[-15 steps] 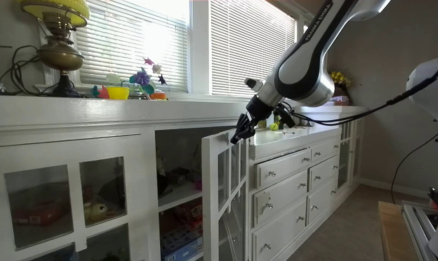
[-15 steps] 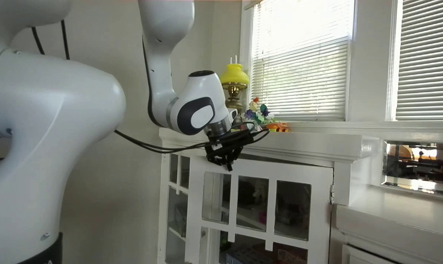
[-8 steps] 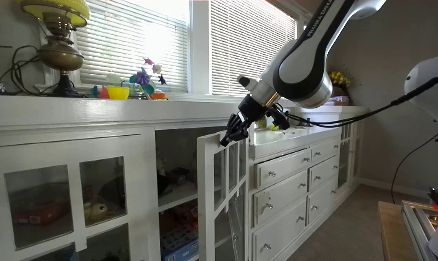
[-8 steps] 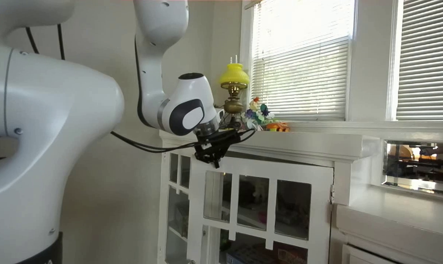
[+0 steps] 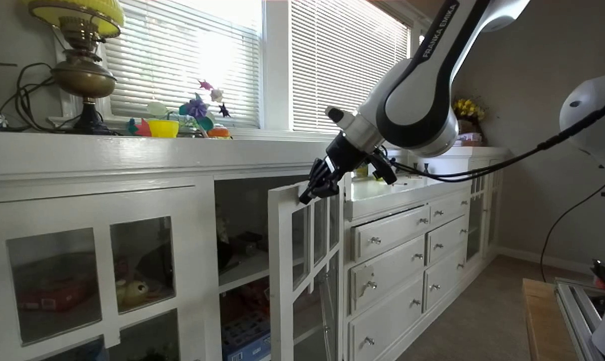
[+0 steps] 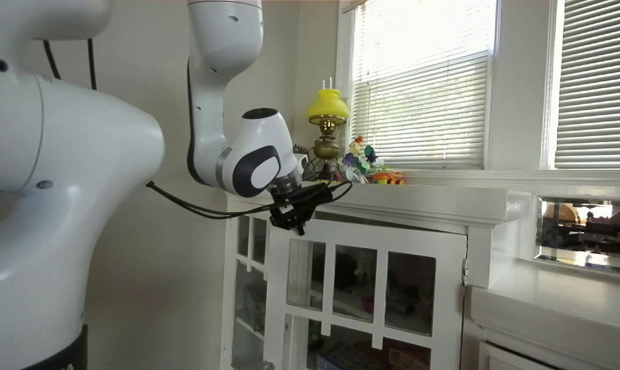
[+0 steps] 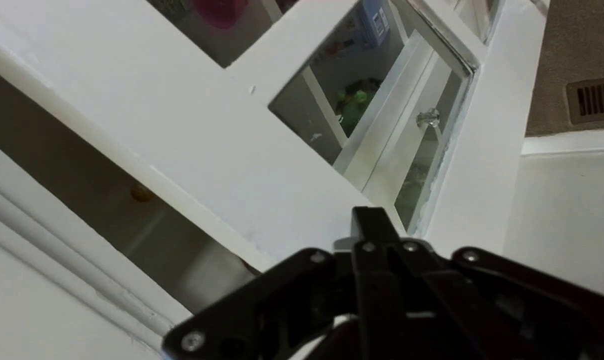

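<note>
The glass-paned cabinet door stands ajar — less wide than a second ago; the hand, fingers together with nothing between them, moves along at its upper free corner (contact looks likely) — pushing seems to be shifting it.

In an exterior view the lamp stands on the cabinet top at far left, with the cup and flowers to its right, before the window blinds. Below, the swung-out door stands between the shelf on its left and the drawers on its right; the box lies inside, under that shelf, and the gripper is before the door's upper part.
</note>
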Motion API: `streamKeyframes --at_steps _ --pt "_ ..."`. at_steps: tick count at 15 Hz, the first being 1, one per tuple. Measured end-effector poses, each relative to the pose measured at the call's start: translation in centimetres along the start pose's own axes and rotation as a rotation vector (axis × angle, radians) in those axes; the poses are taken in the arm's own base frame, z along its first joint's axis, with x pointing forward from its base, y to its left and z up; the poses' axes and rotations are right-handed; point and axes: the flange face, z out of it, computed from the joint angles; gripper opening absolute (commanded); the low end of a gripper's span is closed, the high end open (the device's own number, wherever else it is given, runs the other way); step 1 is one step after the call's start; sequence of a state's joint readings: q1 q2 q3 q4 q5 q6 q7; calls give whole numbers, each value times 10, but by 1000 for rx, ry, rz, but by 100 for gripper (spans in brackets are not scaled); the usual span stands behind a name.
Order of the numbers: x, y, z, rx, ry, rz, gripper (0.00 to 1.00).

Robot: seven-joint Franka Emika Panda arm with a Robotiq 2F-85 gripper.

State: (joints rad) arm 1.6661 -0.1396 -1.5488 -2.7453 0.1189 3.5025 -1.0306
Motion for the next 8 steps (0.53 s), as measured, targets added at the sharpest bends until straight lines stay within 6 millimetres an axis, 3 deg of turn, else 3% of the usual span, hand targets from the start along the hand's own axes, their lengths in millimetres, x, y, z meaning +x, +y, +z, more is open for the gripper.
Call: streamKeyframes --at_steps 5,8 --pt "-26 19 -1 -114 9 -46 2" --pt "-41 13 8 -118 5 -53 1"
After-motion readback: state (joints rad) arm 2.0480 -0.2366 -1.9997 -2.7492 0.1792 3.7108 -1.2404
